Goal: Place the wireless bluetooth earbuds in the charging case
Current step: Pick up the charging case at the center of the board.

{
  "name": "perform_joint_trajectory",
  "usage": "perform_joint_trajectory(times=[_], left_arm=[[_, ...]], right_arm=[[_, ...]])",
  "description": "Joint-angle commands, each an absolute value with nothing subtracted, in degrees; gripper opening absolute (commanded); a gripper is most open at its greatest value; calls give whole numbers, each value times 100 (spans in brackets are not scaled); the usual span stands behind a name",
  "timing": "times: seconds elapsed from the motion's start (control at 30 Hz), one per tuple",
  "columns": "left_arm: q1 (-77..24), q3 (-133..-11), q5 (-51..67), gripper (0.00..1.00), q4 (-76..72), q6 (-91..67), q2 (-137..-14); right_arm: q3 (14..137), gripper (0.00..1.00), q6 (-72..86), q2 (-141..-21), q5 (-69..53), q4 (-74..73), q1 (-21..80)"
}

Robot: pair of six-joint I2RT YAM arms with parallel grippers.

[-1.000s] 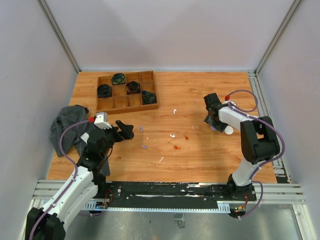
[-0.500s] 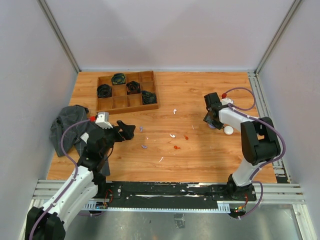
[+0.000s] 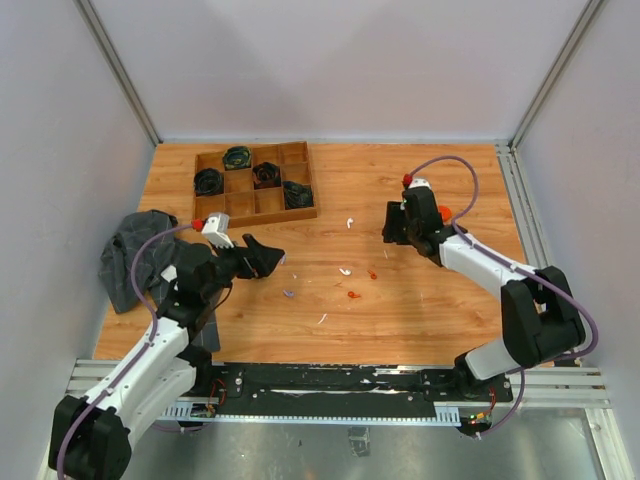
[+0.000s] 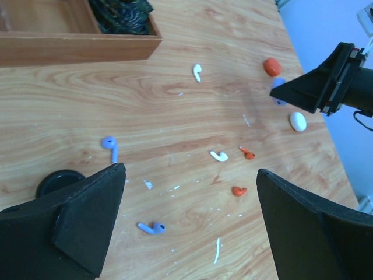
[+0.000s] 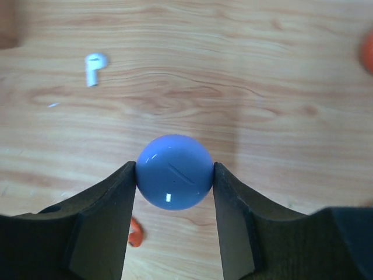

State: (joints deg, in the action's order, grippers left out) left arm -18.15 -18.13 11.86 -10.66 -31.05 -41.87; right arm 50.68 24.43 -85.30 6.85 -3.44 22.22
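- the right gripper (image 5: 173,170) is clamped on the blue round case (image 5: 173,184), a finger pressing each side of it, likely to carry it toward the loose buds.
- an orange-red earbud (image 5: 135,236) lies on the table (image 5: 262,87) just beside one finger; a white earbud (image 5: 93,67) lies well apart.
- the left gripper (image 4: 191,175) hangs spread wide with nothing in it, probably lined up for a pick.
- the lavender earbuds (image 4: 109,146) lie on the wood under it, one near a finger, one between the fingers.
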Motion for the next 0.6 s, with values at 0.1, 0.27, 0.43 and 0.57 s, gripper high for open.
perform_joint_trajectory(times=[0.1,0.27,0.43,0.57], left_arm=[[-1848,-2465,2137,99,-919,-3254,-4660],[-1852,-2718,2685,99,-908,-3403,-5027],[-1903,-2954,2991,99,-904,-3577,-5317],[-2026,-3119,3045,99,-901,-3679,-5503]], right_arm=[[4704,19,472,-8129,-779,967,2999],[4413,19,-389,-7832,-1565,1558,3385],[4338,22,-1288,-7554,-2120,1670,3760],[4291,25,-1945,-7436,-2522,1797,4031]])
